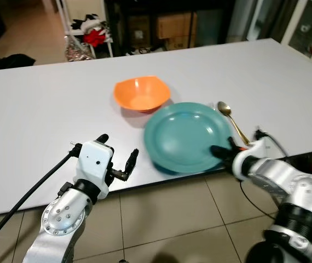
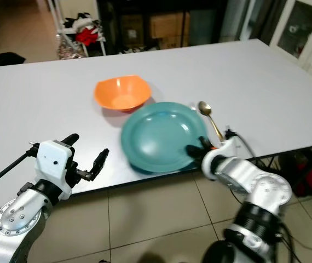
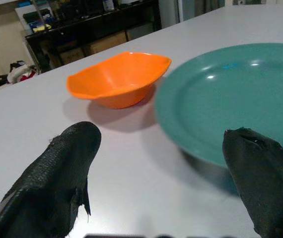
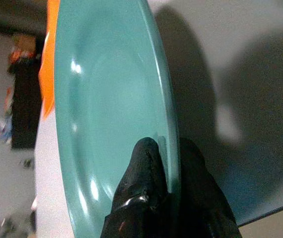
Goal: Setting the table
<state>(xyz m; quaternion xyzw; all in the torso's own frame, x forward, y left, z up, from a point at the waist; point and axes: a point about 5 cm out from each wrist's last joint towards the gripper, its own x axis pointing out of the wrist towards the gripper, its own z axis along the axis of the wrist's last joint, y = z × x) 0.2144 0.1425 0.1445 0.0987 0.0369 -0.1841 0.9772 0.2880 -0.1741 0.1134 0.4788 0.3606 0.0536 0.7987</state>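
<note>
- The teal plate [image 1: 186, 137] is held just above the near edge of my white worktop [image 1: 46, 109], its near rim pinched in my right tool [image 4: 164, 171].
- An orange bowl [image 1: 142, 93] sits just behind it; a spoon [image 1: 231, 119] lies beside it.
- My left tool [image 1: 117, 159] hovers spread wide, holding nothing.

- Teal plate [image 1: 186, 136]: round, empty, held just above the table's near edge.
- Orange bowl [image 1: 142, 93]: upright, empty, just behind the plate.
- Gold spoon [image 1: 231, 119]: beside the plate's right rim.
</note>
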